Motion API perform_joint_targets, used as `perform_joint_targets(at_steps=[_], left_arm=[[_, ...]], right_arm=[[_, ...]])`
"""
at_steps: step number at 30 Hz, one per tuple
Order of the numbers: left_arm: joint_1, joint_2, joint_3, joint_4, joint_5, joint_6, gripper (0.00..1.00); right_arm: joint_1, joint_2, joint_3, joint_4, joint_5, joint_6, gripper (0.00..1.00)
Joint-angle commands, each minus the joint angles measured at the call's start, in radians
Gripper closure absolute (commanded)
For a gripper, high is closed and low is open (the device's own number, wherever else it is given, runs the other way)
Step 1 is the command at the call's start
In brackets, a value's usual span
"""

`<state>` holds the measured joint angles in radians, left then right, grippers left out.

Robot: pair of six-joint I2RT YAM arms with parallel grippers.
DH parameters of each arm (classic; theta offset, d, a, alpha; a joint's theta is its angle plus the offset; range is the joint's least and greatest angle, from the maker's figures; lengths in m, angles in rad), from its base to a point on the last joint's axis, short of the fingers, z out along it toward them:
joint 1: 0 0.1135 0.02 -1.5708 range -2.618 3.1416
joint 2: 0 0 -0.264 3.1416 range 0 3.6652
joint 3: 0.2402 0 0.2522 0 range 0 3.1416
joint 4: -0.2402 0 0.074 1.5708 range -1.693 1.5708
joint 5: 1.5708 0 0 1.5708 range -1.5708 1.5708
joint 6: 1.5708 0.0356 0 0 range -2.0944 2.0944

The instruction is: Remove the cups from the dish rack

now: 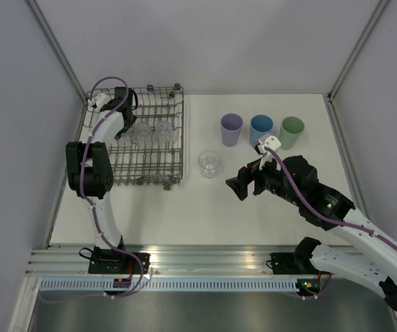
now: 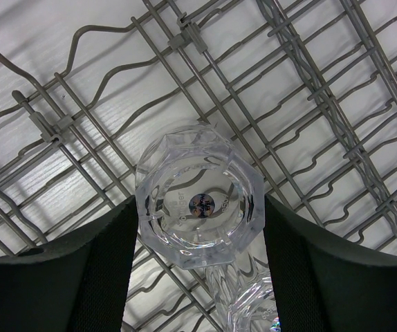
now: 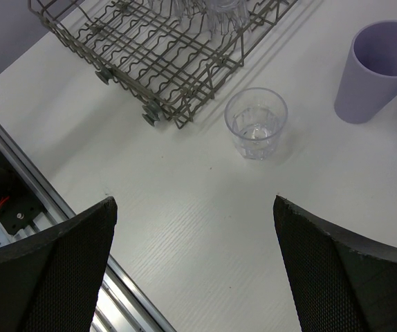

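The clear cup (image 2: 198, 200) sits in the dish rack (image 1: 153, 162), and its bottom faces the left wrist camera. The left gripper (image 2: 200, 232) has hold of it. 1 black finger (image 2: 108, 263) presses the cup at 9 o'clock and the other presses it at 3 o'clock, so this hand is still wide and holding the cup. A second clear cup (image 2: 247, 308) is just beside it at 5 o'clock, also in the rack. Grey rack wires cross under both cups.

Seen from above, the rack lies on the white table (image 1: 185, 214) over toward 9 o'clock. The left arm bends over the rack's 9 o'clock side.

A lone clear cup (image 1: 209, 164) stands upright on the table, just beside the rack at its 3 o'clock side and not touching it. At 1 o'clock from it stands the purple cup (image 1: 232, 129). The blue cup (image 1: 261, 129) is at 3 o'clock from the purple one, and the green cup (image 1: 292, 131) is at 3 o'clock from the blue one. These 3 stand upright in a row, near each other but apart.

The right gripper (image 3: 193, 207) hangs over bare table at 4 o'clock from the lone clear cup. Its fingers are wide apart and hold nothing.
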<state>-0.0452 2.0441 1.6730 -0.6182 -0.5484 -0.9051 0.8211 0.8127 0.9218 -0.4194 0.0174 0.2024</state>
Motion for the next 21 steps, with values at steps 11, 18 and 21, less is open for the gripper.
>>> perform_joint_targets(at_steps=[11,18,21], left_arm=[[0.005,-0.093,0.013,-0.017,-0.025,0.002,0.98],[0.005,-0.182,0.004,-0.015,-0.027,0.0,0.98],[0.005,-0.229,-0.005,-0.015,-0.028,0.008,0.98]], right_arm=[[0.004,-0.029,0.008,0.03,-0.013,-0.021,0.02],[0.004,-0.033,0.011,0.031,-0.013,-0.017,0.02],[0.004,-0.035,0.014,0.031,-0.014,-0.012,0.02]])
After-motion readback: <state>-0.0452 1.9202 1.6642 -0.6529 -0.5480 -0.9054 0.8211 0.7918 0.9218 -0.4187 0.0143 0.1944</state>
